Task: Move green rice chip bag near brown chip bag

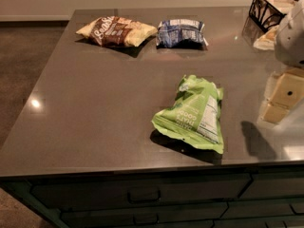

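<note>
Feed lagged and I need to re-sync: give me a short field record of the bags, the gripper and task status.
green rice chip bag: lying flat near the front edge of the counter, right of centre
brown chip bag: far left part of the counter, lying flat
blue-and-white bag: just right of the brown chip bag
wire basket: far right corner
gripper: right of the green rice chip bag, apart from it
status: green bag not yet moved near brown bag
</note>
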